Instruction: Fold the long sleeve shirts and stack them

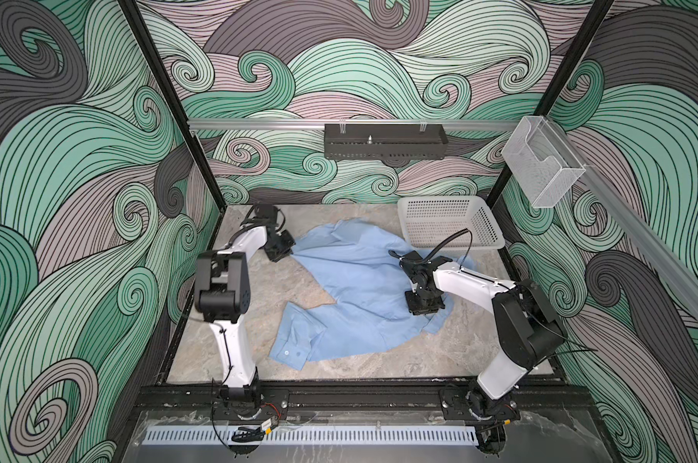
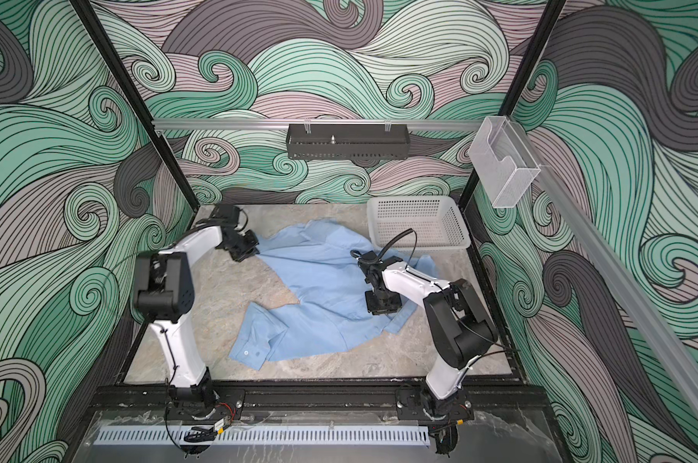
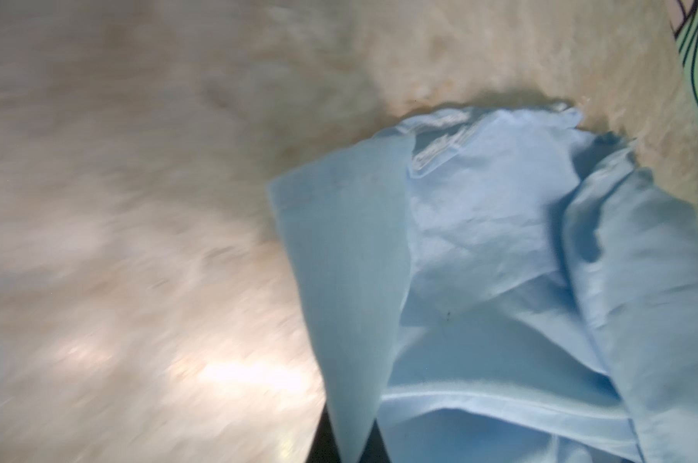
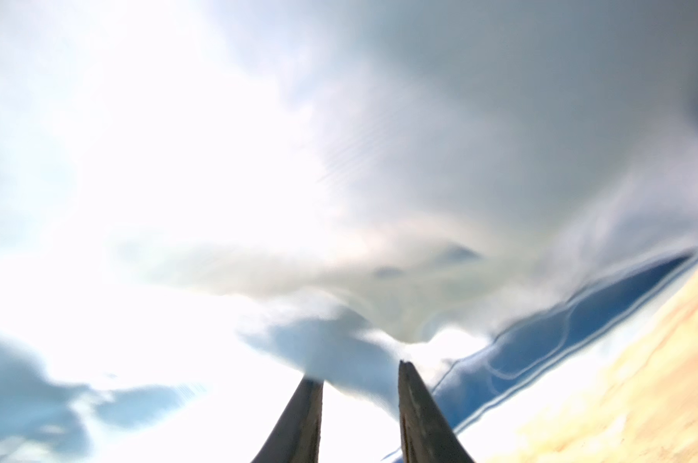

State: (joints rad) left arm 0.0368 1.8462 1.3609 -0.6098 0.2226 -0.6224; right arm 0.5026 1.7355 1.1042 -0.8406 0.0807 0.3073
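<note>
Far left, the left gripper (image 1: 288, 251) sits low at the back of the table (image 1: 255, 312). It is shut on the left edge of the shirt (image 1: 351, 280). The cloth draws to a point where it meets the gripper. In the left wrist view the blue fabric (image 3: 499, 248) rises in folds toward the camera, which fits a pinched hem. I'd say it grips that edge so it can pull the body out flat.

The shirt lies open but crumpled across the middle of the table, between the two arms. One sleeve is doubled over toward the front left, its buttoned cuff (image 1: 289, 352) facing up. It is not yet folded, so this looks like the spreading stage, early in the job.

Further right, the right gripper (image 1: 424, 309) points straight down into the shirt, near its right edge. In the right wrist view its fingers (image 4: 301, 421) stand partly apart, pressed into puckered cloth. I cannot tell whether a fold is caught between them. It looks set to take the opposite side, so the two arms can stretch the shirt between them.

At the far right corner stands the basket (image 1: 492, 230), its near rim close to the shirt.
</note>
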